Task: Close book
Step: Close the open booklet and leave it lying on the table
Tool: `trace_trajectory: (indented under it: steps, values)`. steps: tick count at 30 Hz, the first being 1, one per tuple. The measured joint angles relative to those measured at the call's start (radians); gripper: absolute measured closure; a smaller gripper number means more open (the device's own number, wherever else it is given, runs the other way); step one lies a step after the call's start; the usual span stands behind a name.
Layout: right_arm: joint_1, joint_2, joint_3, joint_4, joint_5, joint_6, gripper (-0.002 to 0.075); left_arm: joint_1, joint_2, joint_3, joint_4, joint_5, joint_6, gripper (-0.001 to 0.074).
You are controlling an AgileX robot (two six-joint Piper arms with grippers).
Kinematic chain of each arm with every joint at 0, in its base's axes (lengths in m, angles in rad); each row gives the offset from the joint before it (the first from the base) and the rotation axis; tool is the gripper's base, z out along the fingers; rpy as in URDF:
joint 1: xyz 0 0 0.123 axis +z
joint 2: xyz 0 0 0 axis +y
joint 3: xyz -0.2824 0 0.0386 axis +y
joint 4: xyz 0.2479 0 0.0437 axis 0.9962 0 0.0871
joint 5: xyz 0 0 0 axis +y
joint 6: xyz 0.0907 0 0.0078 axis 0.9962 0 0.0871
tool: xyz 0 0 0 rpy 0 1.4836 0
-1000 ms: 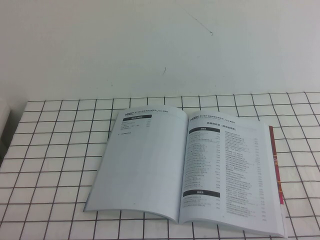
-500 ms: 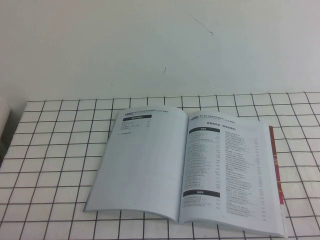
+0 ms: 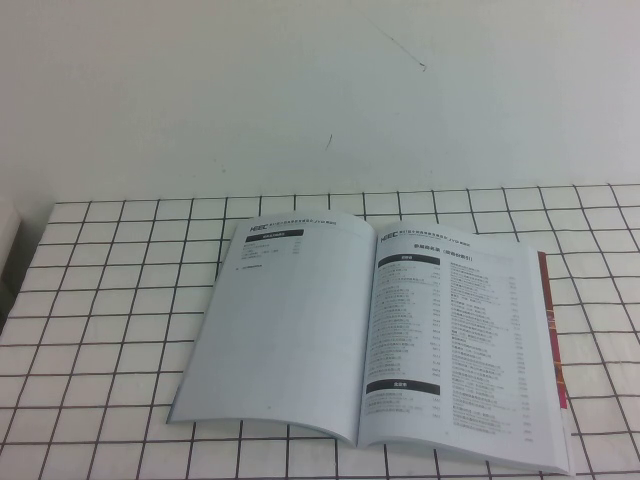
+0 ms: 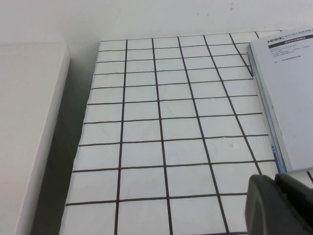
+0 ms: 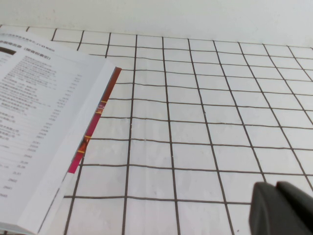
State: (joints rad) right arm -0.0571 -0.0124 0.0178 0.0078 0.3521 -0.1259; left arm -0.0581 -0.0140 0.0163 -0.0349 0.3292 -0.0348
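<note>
Left wrist view: dark left claw [image 4: 279,200] only partly in shot, above the white worktop ruled with a black grid [image 4: 161,127], gripping nothing visible; degree of opening impossible to tell. Just beyond it, the near left corner of the open white-paged paper book [image 4: 288,88].

Right wrist view: dark right claw [image 5: 281,205] likewise partly in shot, above bare grid, empty as far as visible, opening equally impossible to tell. Well apart from the book's right side, with a red cover strip [image 5: 95,122] showing from under the pages there.

High view: neither arm in shot. Book lying flat and wide open near the robot's edge of the worktop, slightly right of centre, centre fold [image 3: 364,330] running from near to far with a slight tilt. Mostly blank left page [image 3: 280,330] toward the left arm, densely printed right page [image 3: 460,340] toward the right arm.

Closing not yet begun. Probably a matter of lifting one outer edge and swinging that half over about the fold. Left claw apparently nearer its edge, so likely better placed to start.
</note>
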Motion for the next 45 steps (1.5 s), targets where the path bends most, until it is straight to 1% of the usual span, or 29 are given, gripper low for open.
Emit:
trace_trajectory:
  steps: [11, 13, 16, 19, 25, 28, 30, 33, 37, 41, 43, 45]
  values:
    - [0.000, 0.000, 0.000, 0.000, -0.004, 0.000, 0.0729, 0.000, 0.000, 0.000, 0.000, 0.000, 0.000, 0.0738]
    - [0.000, 0.000, 0.002, 0.000, -0.017, 0.000, 0.0729, 0.000, 0.000, 0.000, 0.000, -0.009, 0.000, 0.0738]
    - [0.000, 0.000, 0.011, 0.000, -0.083, 0.000, 0.0729, 0.000, 0.000, 0.006, 0.000, -0.069, 0.000, 0.0738]
    - [0.000, 0.000, 0.011, 0.000, -0.207, 0.000, 0.0729, 0.000, 0.000, 0.006, -0.001, -0.195, 0.000, 0.0738]
    - [0.000, 0.000, 0.011, 0.000, -0.560, 0.002, 0.0729, 0.000, 0.000, 0.006, -0.002, -0.601, 0.000, 0.0738]
    - [0.000, 0.000, 0.011, 0.000, -0.706, 0.008, 0.0729, 0.000, 0.000, 0.006, -0.002, -0.774, 0.000, 0.0738]
    - [0.000, 0.000, 0.011, 0.000, -0.780, 0.016, 0.0729, 0.000, 0.000, 0.006, -0.002, -0.869, 0.000, 0.0738]
    - [0.000, 0.000, 0.011, 0.000, -0.853, 0.079, 0.0729, 0.000, 0.000, 0.006, -0.002, -0.991, 0.000, 0.0738]
    - [0.000, 0.000, 0.011, 0.000, -0.860, 0.126, 0.0729, 0.000, 0.000, 0.006, -0.004, -1.097, 0.000, 0.0738]
    - [0.000, 0.000, 0.008, -0.008, -0.848, 0.138, 0.0729, 0.000, 0.000, 0.006, -0.037, -1.123, 0.000, 0.0738]
    - [0.000, 0.000, -0.031, -0.030, -0.763, 0.138, 0.0729, 0.000, 0.000, 0.006, -0.049, -1.083, 0.000, 0.0738]
    - [0.000, 0.000, -0.118, -0.074, -0.624, 0.140, 0.0729, 0.000, 0.000, -0.026, -0.038, -0.944, -0.002, 0.0738]
